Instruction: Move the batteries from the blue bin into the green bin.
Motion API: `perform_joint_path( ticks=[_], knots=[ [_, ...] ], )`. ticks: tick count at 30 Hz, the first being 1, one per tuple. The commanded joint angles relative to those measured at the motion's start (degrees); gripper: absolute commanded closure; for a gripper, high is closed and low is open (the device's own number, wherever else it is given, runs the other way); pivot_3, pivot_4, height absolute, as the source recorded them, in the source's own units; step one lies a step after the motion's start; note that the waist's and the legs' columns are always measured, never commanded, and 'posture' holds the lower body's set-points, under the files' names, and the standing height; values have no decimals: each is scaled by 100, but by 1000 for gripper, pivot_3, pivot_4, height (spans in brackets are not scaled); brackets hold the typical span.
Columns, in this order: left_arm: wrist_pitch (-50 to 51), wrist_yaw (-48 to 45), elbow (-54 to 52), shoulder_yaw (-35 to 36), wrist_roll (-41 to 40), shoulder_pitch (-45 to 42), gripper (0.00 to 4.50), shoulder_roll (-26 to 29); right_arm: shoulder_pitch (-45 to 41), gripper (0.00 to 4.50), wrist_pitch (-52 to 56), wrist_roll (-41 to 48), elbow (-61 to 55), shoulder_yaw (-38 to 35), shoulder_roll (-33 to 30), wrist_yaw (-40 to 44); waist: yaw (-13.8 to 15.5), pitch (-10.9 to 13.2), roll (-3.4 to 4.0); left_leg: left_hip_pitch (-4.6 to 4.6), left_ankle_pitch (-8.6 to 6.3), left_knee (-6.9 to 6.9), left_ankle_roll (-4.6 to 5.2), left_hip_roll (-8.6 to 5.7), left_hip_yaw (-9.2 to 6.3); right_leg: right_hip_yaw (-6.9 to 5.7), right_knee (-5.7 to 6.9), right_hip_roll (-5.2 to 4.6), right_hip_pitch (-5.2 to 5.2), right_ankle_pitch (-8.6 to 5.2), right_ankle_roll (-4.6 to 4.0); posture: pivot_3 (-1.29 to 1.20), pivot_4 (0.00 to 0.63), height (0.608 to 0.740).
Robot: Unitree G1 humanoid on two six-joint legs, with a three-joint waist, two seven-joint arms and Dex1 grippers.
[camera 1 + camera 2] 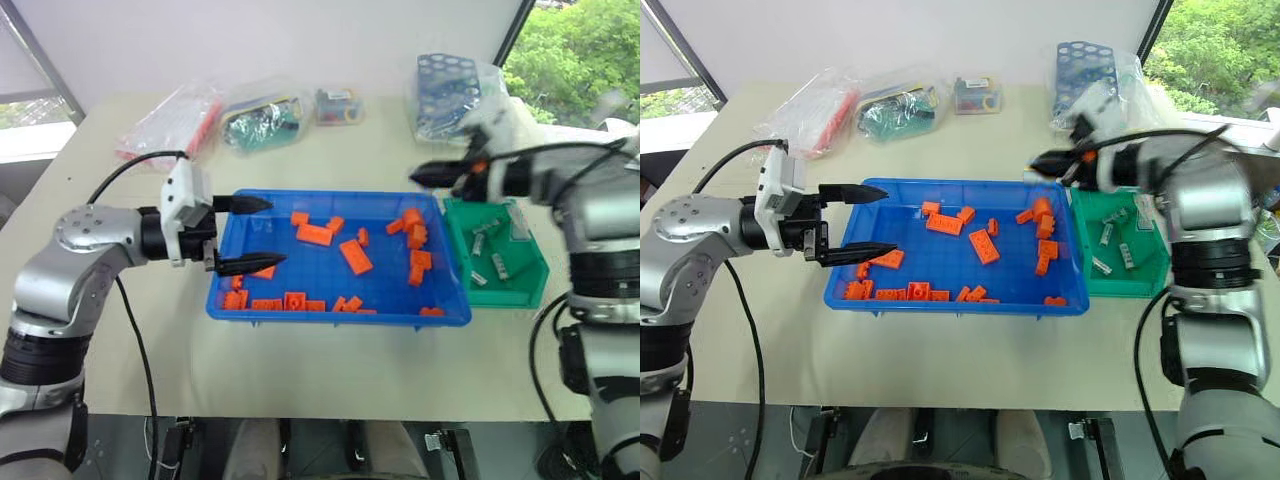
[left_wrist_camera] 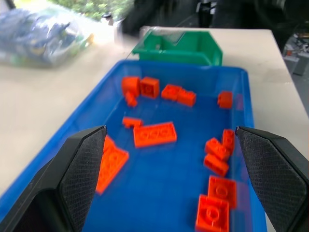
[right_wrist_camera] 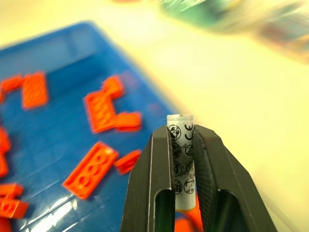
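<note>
At the left, the left tool is held level over the near-left corner of the blue bin, its fingers spread wide with nothing between them. Ahead of it, orange bricks are scattered across the bin floor; no batteries can be made out among them. Further right, the right tool is clenched on a single battery, gripped upright between its fingers, and is held raised above the far-right corner of the blue bin. Just beyond and below it to the right lies the green bin, where several batteries already rest. The carry step appears to be in hand. The next move calls for the gripped battery to be brought over the green bin, lowered and released.
</note>
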Motion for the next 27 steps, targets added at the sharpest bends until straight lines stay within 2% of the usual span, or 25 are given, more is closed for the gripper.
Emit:
perform_joint_path(
  ticks=[1, 4, 7, 8, 11, 14, 15, 18, 21, 24, 27],
  knots=[
    [-160, -80, 67, 215, 12, -44, 0, 119, 544, 4449, 361, 232, -349, -623, -641, -97, 23, 0, 0, 0, 0, 1, 0, -4, 3, 0, -2, -5, 2, 0, 0, 0, 150, 739],
    [-263, -144, 300, 168, 90, -159, 0, 121, 1350, 4449, 418, 327, -561, -872, -1005, -129, 13, -1, -1, 6, -1, 4, 1, -5, 13, 3, -2, -10, 5, 0, 0, 0, 150, 739],
    [-354, -187, 513, 90, 166, -311, 0, 83, 1806, 4449, 556, 522, -772, -1025, -1000, -284, -42, 0, 1, 9, 0, 4, 2, -5, 14, 5, 2, -5, 4, 0, 0, 0, 150, 739],
    [-378, -200, 576, 65, 188, -361, 0, 66, 1877, 3405, 612, 585, -804, -1075, -955, -377, -76, 0, 1, 8, 0, 4, 2, -5, 13, 6, 6, -4, 2, 1, 1, 0, 150, 739],
    [-394, -233, 718, -26, 252, -483, 0, 26, 2091, 2036, 488, 587, -858, -1057, -936, -629, -125, -1, 1, 8, 0, 2, 2, -5, 12, 7, 8, 3, -1, 2, 3, 0, 150, 739],
    [-402, -275, 787, -56, 290, -550, 0, -14, 2284, 452, 359, 649, -929, -1104, -1018, -713, -112, -1, 1, 7, 0, 0, 2, -5, 9, 8, 7, 12, -1, 1, 3, 0, 150, 739],
    [-396, -301, 841, -33, 292, -559, 0, 2, 2528, 35, -130, 490, -907, -1130, -1206, -604, -107, -1, 1, 6, 0, 0, 2, -4, 8, 9, 6, 14, -1, 1, 3, 0, 150, 739],
    [-395, -410, 1053, 100, 287, -523, 0, 138, 3048, 35, -1288, 340, -593, -1419, -1658, -143, -63, 0, 2, 3, 0, 2, 2, -5, 5, 9, 4, 15, 1, 0, 5, 0, 150, 739],
    [-387, -656, 1352, 328, 243, -434, 0, 454, 3358, 35, -1769, 721, -23, -1921, -2031, 714, -92, 0, 2, 4, 0, 3, 2, -6, 9, 11, 3, 14, 1, -1, 6, 0, 150, 739],
    [-429, -1018, 1706, 529, 229, -327, 0, 869, 3649, 35, -2358, 747, 666, -2082, -2410, 1435, -130, 0, 2, 10, 0, 2, 2, 1, 8, 11, 4, 24, 3, -1, 5, 0, 150, 739],
    [-444, -1367, 2046, 611, 281, -248, 0, 1249, 3663, 35, -2485, 909, 1167, -2117, -2644, 1980, -151, 0, 4, 18, 0, -2, 1, 6, 13, 15, 5, 29, 4, -2, 2, 0, 150, 739]
  ],
)
